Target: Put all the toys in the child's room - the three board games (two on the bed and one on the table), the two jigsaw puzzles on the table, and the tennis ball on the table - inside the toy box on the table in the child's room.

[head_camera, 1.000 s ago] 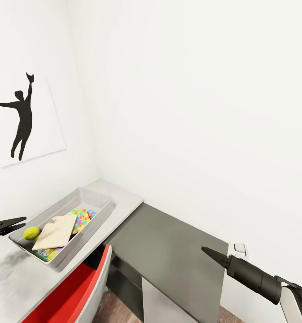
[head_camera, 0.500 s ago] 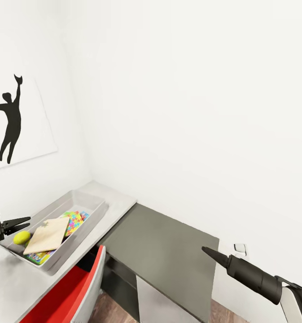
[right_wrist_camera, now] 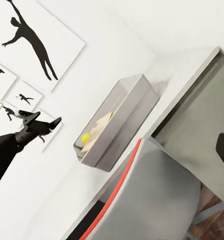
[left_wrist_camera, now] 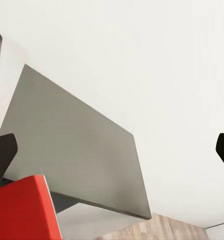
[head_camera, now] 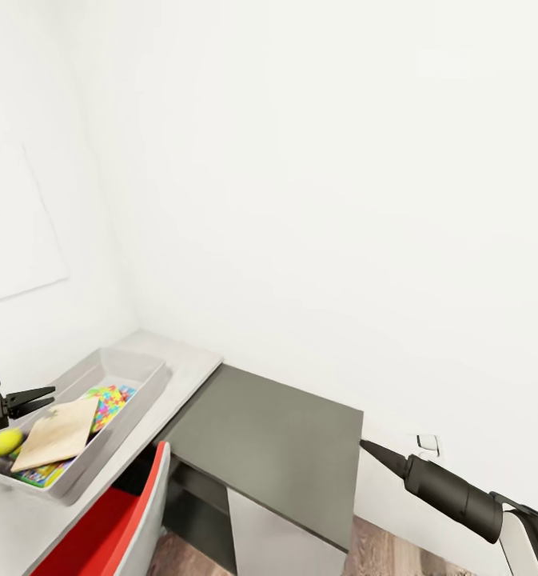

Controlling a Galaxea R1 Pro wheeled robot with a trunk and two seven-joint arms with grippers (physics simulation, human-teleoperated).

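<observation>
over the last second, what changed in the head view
The whole picture slid left: the head camera turned right, so the toy box, table and wall picture only seem to shift. The tennis ball, the jigsaw puzzles and a tan board lie in the box as before. Nothing was taken hold of or let go. The left end effector stays open and the right end effector holds its pose.

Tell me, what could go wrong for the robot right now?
1. The open left gripper hovers well short of the pale grey plastic toy box. As the robot moves closer, it might bump the bin or the small yellow-green tennis ball inside.
2. The red-and-grey chair sits tucked against the light-grey table, so the robot's base might catch it.
3. The right gripper points toward the white wall and could scrape it.
</observation>
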